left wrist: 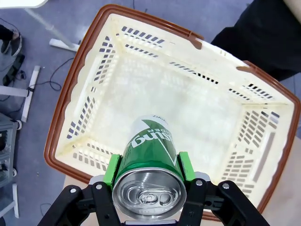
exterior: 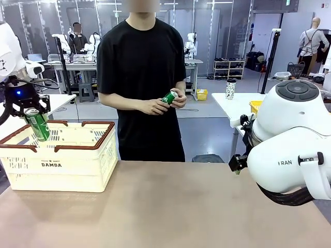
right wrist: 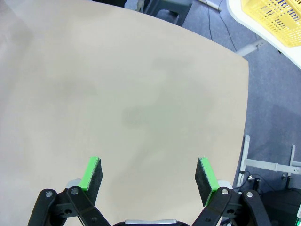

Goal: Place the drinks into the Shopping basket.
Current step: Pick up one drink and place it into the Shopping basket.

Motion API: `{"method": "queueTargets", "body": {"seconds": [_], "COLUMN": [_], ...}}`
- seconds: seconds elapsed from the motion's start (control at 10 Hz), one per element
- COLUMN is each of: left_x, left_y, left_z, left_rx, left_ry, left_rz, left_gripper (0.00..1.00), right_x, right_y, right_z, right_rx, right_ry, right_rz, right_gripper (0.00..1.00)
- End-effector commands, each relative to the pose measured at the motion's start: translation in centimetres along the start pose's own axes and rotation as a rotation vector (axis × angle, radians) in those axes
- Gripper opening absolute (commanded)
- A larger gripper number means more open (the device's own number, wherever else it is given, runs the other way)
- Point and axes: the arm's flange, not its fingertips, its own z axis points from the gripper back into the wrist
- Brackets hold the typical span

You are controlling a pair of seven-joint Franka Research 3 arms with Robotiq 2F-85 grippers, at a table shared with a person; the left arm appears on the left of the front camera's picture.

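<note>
The left gripper (left wrist: pixel 148 167) is clamping a green can (left wrist: pixel 149 141) between its green pads (left wrist: pixel 113 168) and holding it tilted over the open top of the cream basket (exterior: pixel 77 168). The can is hanging at the basket's left end, about level with the brown rim. The basket is sitting on the tabletop (exterior: pixel 170 206) at the robot's left. Across the tabletop, a person is holding a second green can (exterior: pixel 169 97) in both hands (exterior: pixel 154 107) at waist height. The right gripper (right wrist: pixel 148 176) is hovering over bare tabletop with its jaws spread wide, gripping nothing. A yellow basket (right wrist: pixel 277 19) is sitting on another table beyond.
</note>
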Motion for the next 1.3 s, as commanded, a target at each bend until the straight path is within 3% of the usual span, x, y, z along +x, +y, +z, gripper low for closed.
{"method": "queueTargets", "body": {"seconds": [0.0, 0.2, 0.4, 1.2], "left_x": [2.1, 2.5, 3.4, 2.9], "left_y": [1.5, 2.2, 2.9, 3.2], "left_z": [-2.2, -4.2, -7.4, -14.4], "left_rx": [-0.014, -0.059, -0.078, -0.128], "left_ry": [0.028, 0.050, 0.007, 0.149], "left_rz": [-0.078, -0.148, -0.191, -0.332], "left_gripper": [0.58, 0.58, 0.58, 0.58], "right_x": [0.0, 0.0, 0.0, 0.0], "right_y": [0.0, 0.0, 0.0, 0.0], "right_z": [0.0, 0.0, 0.0, 0.0], "right_rx": [-0.002, -0.002, -0.002, -0.002], "right_ry": [0.001, 0.001, 0.001, 0.001], "right_rz": [0.000, 0.000, 0.000, 0.000], "right_gripper": [1.00, 1.00, 1.00, 1.00]}}
